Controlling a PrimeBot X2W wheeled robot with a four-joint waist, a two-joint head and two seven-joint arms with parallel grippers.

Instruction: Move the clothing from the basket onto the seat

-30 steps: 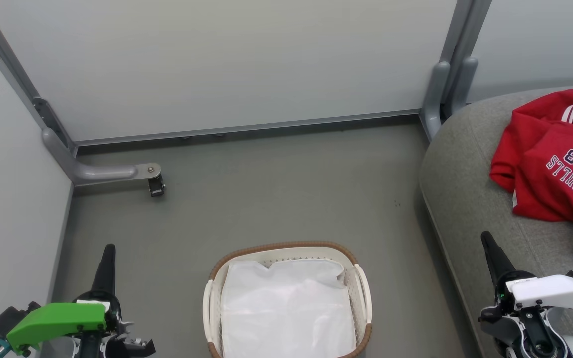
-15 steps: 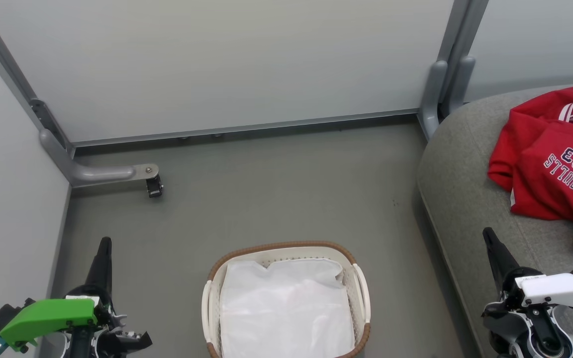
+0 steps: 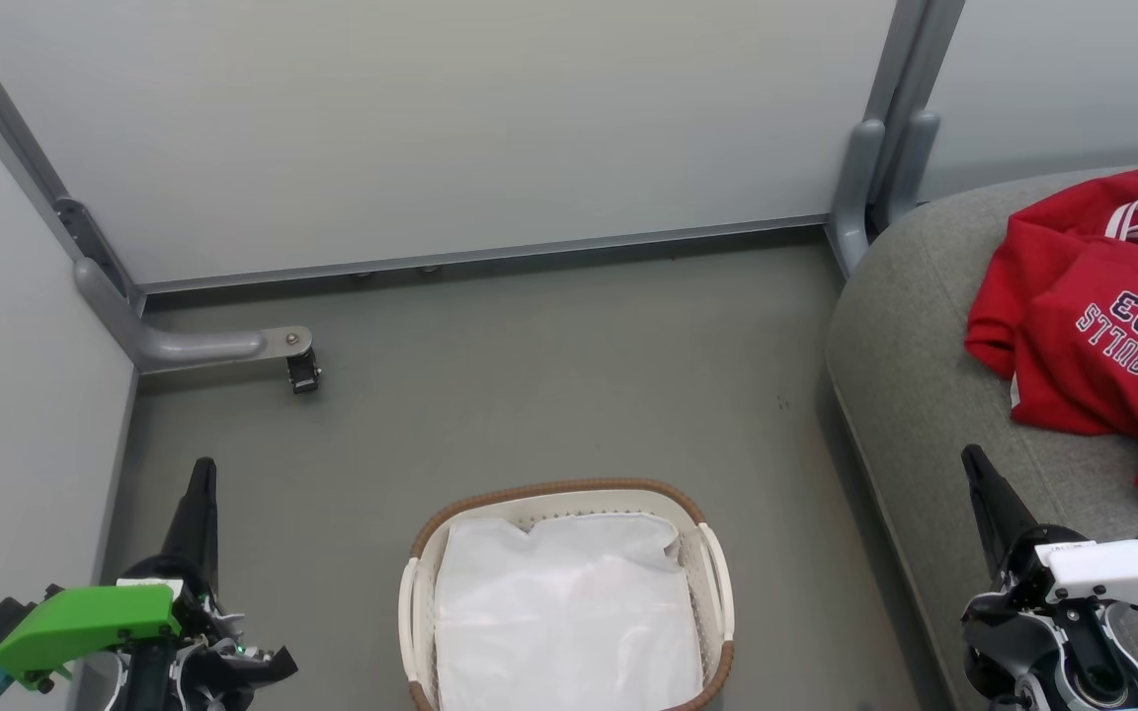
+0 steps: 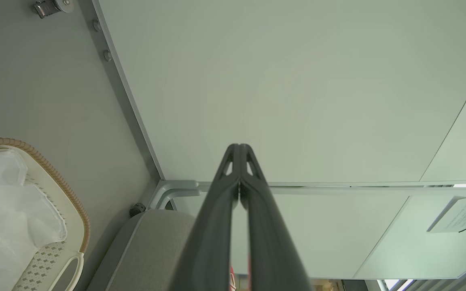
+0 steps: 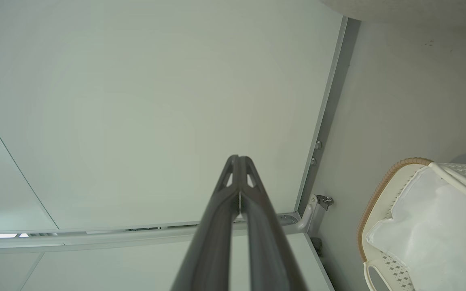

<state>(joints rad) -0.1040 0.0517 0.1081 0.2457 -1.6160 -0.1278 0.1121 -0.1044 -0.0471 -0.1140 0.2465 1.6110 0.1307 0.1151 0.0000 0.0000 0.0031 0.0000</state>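
Note:
Both red garments lie on the grey seat (image 3: 915,395) at the right: the "BULLS 23" one (image 3: 1112,365) in front, the white-striped one (image 3: 1122,212) behind it. The white basket (image 3: 569,499) with a brown rim stands on the floor at bottom centre, holding just a white liner sheet (image 3: 569,612). My left gripper (image 3: 202,474) is shut and empty at the lower left, left of the basket. My right gripper (image 3: 972,459) is shut and empty at the lower right, over the seat's front edge. In the wrist views the left gripper (image 4: 239,147) and right gripper (image 5: 239,158) point at the pale wall.
Pale partition walls (image 3: 450,128) close in the back and left. A grey bracket with a small caster (image 3: 297,360) juts out at floor level on the left. A grey post (image 3: 875,178) stands beside the seat's far corner. Grey floor (image 3: 549,365) lies between basket and wall.
Both grippers have drifted slightly higher in the head view, still shut. The whole picture has shifted a little, so the camera moved. Basket and clothing stay put.

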